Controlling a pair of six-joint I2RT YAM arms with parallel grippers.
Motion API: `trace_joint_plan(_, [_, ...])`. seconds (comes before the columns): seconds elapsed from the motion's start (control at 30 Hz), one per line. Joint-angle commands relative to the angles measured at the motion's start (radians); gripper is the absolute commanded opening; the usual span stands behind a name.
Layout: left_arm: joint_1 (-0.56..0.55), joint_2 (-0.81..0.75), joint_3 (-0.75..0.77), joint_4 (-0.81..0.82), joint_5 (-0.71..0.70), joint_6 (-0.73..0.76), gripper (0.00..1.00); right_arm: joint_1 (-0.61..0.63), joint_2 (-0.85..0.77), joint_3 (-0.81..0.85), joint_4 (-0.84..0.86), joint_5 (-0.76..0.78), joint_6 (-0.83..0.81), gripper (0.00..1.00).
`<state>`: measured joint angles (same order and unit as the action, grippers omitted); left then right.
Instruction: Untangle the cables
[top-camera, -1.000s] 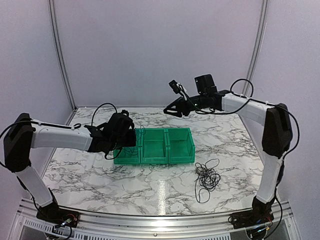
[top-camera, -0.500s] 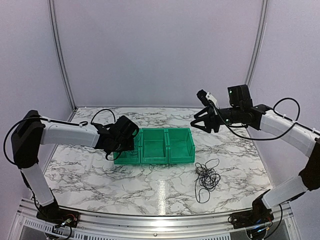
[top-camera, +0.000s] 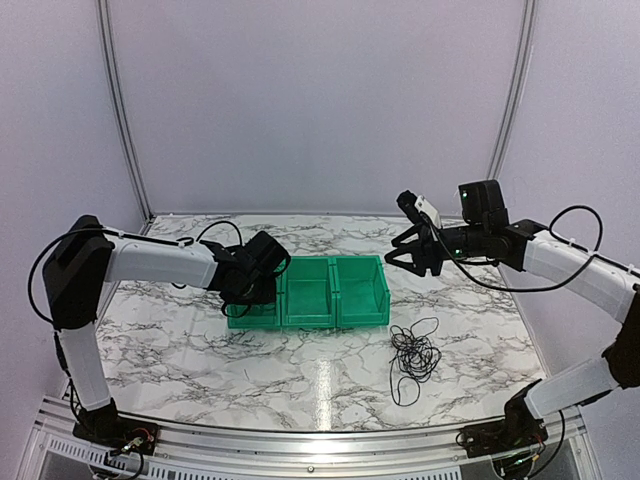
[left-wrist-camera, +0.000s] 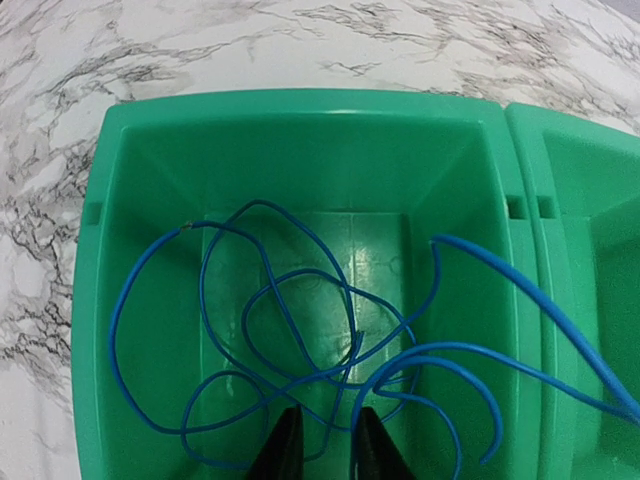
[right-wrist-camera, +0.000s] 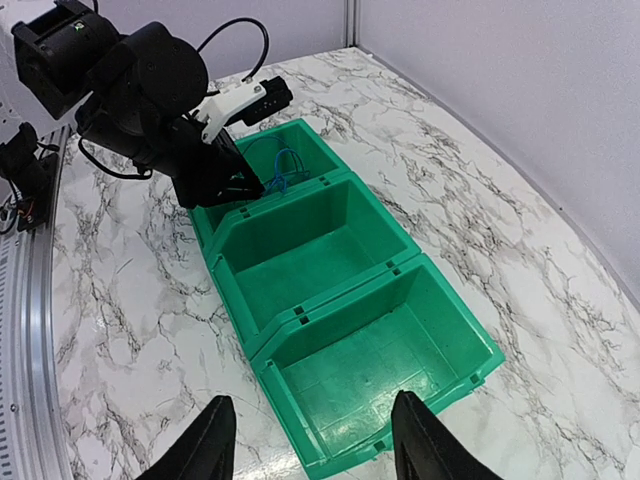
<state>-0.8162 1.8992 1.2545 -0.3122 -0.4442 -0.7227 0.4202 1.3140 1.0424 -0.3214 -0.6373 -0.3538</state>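
Rightward and lower than a second ago, the right gripper (right-wrist-camera: 315, 440) hangs with its black fingers wide apart and empty to the right of the row of three green plastic bins (right-wrist-camera: 300, 205); the left gripper (left-wrist-camera: 323, 452), now further over the leftmost bin, has its tips narrowly parted just above the thin blue cable (left-wrist-camera: 300, 330) coiled loosely inside; the tangle of thin black cables (top-camera: 414, 352) lies on the white marble table (top-camera: 200, 350), near the bins' front right corner.
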Motion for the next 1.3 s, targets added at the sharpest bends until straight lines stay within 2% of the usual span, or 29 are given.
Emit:
trace_joint_plan(0.0, [0.005, -0.110, -0.030, -0.052, 0.026, 0.007, 0.26, -0.008, -0.007, 0.020, 0.017, 0.000, -0.019, 0.53])
trace_joint_plan(0.2, [0.006, -0.267, -0.088, -0.097, -0.023, 0.023, 0.43, -0.008, 0.007, 0.059, -0.031, 0.013, -0.039, 0.54])
trace_joint_plan(0.33, [0.006, -0.319, -0.112, -0.092, -0.015, 0.058, 0.45, -0.008, 0.014, 0.072, -0.057, 0.031, -0.057, 0.54])
trace_joint_plan(0.43, [-0.001, -0.343, -0.121, -0.052, 0.033, 0.138, 0.45, -0.009, 0.017, 0.083, -0.101, 0.045, -0.084, 0.54])
trace_joint_plan(0.7, [-0.052, -0.525, -0.173, 0.186, 0.069, 0.393, 0.49, -0.010, 0.008, 0.063, -0.319, 0.143, -0.247, 0.51])
trace_joint_plan(0.73, [-0.052, -0.551, -0.196, 0.244, 0.090, 0.431, 0.55, -0.011, 0.004, 0.050, -0.338, 0.162, -0.271, 0.50])
trace_joint_plan(0.77, [-0.052, -0.578, -0.227, 0.314, 0.111, 0.462, 0.78, -0.011, 0.001, 0.034, -0.359, 0.184, -0.298, 0.50])
trace_joint_plan(0.8, [-0.052, -0.598, -0.261, 0.383, 0.116, 0.489, 0.96, -0.011, 0.001, 0.028, -0.383, 0.191, -0.311, 0.50])
trace_joint_plan(0.83, [-0.051, -0.609, -0.291, 0.433, 0.101, 0.499, 0.99, -0.011, 0.005, 0.022, -0.411, 0.200, -0.337, 0.50])
trace_joint_plan(0.9, [-0.049, -0.596, -0.308, 0.461, 0.075, 0.505, 0.99, -0.012, 0.028, 0.024, -0.482, 0.200, -0.377, 0.50])
trace_joint_plan(1.03, [-0.052, -0.472, -0.200, 0.315, 0.112, 0.499, 0.99, -0.011, 0.055, 0.008, -0.587, 0.221, -0.462, 0.51])
trace_joint_plan(1.2, [-0.054, -0.494, -0.321, 0.520, 0.166, 0.444, 0.99, 0.014, 0.035, -0.046, -0.579, 0.226, -0.486, 0.54])
trace_joint_plan(1.27, [-0.054, -0.500, -0.338, 0.522, 0.024, 0.383, 0.99, 0.040, 0.049, -0.049, -0.581, 0.261, -0.479, 0.53])
